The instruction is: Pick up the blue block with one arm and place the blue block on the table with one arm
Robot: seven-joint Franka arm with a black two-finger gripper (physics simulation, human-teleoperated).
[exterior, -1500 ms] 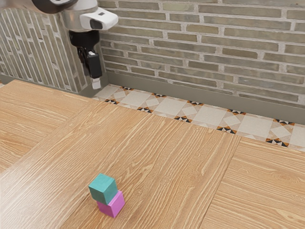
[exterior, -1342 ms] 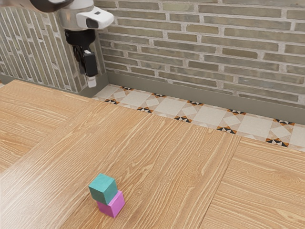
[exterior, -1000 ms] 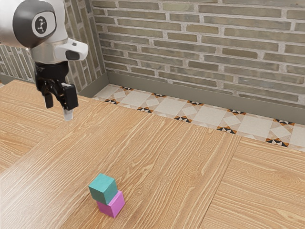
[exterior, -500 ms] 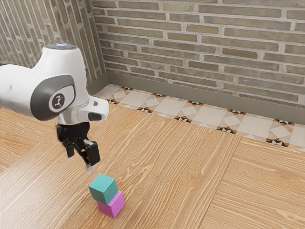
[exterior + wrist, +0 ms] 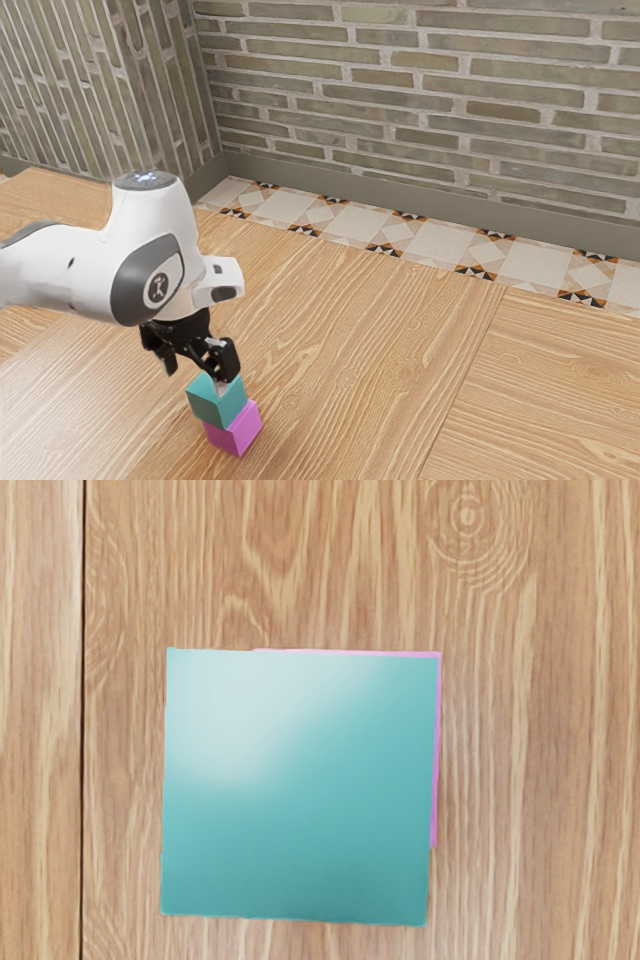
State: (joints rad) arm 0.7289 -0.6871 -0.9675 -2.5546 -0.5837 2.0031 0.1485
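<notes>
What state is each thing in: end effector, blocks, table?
End effector: open, lowered to the blue block, not gripping it.
Blue block: flat on the pink block, slightly offset, not lifted.
Pink block: upright on the table, partly covered.
Table: bearing the two-block stack.

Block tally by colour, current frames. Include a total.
Teal-blue block: 1, stacked on the pink one
Pink block: 1, resting on the table
Total: 2 blocks
</notes>
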